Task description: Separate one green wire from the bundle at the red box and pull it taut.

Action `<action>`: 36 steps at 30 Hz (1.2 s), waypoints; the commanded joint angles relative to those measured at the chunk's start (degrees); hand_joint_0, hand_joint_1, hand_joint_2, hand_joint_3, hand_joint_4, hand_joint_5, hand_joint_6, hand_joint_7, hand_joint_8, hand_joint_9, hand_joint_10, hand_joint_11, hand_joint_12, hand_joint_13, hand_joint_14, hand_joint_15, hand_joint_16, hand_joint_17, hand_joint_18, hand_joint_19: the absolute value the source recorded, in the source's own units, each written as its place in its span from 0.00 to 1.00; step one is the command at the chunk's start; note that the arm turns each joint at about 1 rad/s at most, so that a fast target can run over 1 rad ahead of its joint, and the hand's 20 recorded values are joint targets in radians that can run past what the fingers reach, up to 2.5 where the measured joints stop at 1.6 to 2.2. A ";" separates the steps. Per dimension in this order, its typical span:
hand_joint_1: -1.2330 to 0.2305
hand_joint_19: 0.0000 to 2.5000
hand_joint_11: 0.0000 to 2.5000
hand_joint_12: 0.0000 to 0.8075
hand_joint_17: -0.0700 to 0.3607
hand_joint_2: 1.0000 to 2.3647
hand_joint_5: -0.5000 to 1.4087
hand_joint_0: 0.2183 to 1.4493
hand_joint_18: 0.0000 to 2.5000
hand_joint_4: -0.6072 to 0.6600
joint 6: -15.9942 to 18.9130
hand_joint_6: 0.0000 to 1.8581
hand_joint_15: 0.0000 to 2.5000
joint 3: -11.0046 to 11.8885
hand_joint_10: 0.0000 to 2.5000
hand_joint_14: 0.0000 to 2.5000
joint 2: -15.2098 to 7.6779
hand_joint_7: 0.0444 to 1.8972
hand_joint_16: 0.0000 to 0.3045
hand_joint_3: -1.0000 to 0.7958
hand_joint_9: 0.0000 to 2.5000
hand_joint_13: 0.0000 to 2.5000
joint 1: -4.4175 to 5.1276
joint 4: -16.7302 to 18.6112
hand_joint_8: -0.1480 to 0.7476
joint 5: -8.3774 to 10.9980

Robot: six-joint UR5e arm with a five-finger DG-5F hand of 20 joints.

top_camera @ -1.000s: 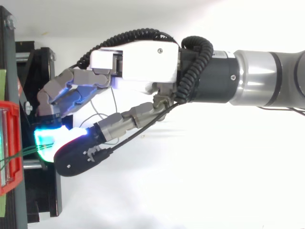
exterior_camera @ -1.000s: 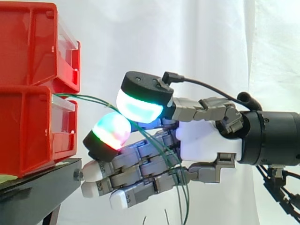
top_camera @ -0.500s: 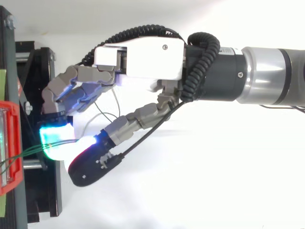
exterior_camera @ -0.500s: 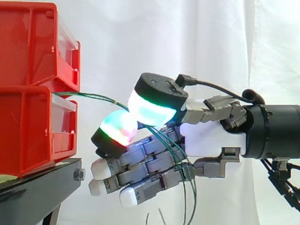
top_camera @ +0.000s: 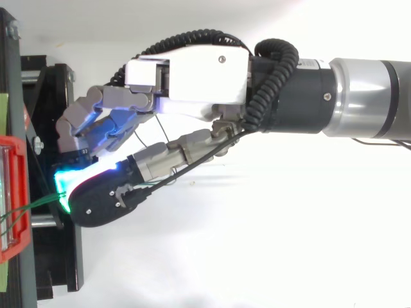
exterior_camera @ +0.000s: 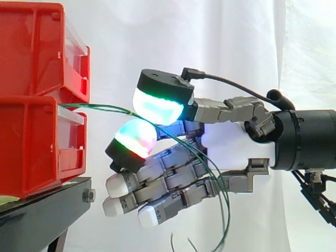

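The hand [exterior_camera: 231,152] sits just off the front of the red bins [exterior_camera: 31,147], which are stacked on the black stand [exterior_camera: 42,210]; its fingers are curled, and the thumb pad [exterior_camera: 157,105] is set against one glowing finger pad [exterior_camera: 135,137] with the green wires [exterior_camera: 105,108] caught between them — a pinch, by the look of it, on more than one strand. The wires leave the gap between the upper and lower bin, run almost level to the pinch, then fall slack across the palm and hang in loose loops below the hand; from above they show as thin lines [top_camera: 35,205] reaching from the bin's edge to the cyan glow where thumb and finger meet. The step in hand, as I judge it, is the separating, and it is not yet done; the span to the bin bows a little, so nothing is taut. To do it well the pads should roll lightly against each other so the extra strands slip out and one is left; only then firm the grip and draw straight away from the bin, level with the wire's exit — a slanted or jerky pull would likely drag the whole bundle or scrape the wire over the bin's edge; stop once the span runs straight.
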 commanded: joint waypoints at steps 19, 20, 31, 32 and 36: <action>0.28 0.09 0.15 0.37 0.40 0.01 0.15 0.36 0.29 0.63 -0.13 0.49 0.04 0.09 0.00 0.00 -0.07 0.47 0.15 0.34 0.28 0.24 -0.03 -0.86 0.51 0.40; 0.28 0.09 0.15 0.37 0.40 0.01 0.15 0.36 0.30 0.62 -0.05 0.49 0.04 0.09 0.00 0.00 -0.07 0.46 0.15 0.34 0.28 0.24 0.06 -1.13 0.51 0.13; 0.48 0.13 0.15 0.38 0.41 0.01 0.17 0.29 0.29 0.63 0.13 0.48 0.06 0.09 0.00 0.00 -0.07 0.52 0.15 0.37 0.30 0.25 0.50 -2.88 0.50 0.40; 0.50 0.13 0.14 0.38 0.41 0.01 0.17 0.29 0.29 0.63 0.13 0.47 0.06 0.09 0.00 0.00 -0.07 0.51 0.15 0.36 0.30 0.25 0.67 -2.97 0.50 0.48; 0.52 0.14 0.14 0.38 0.41 0.01 0.17 0.29 0.29 0.63 0.13 0.46 0.06 0.00 0.00 0.00 -0.07 0.53 0.16 0.35 0.30 0.25 0.76 -2.97 0.50 0.48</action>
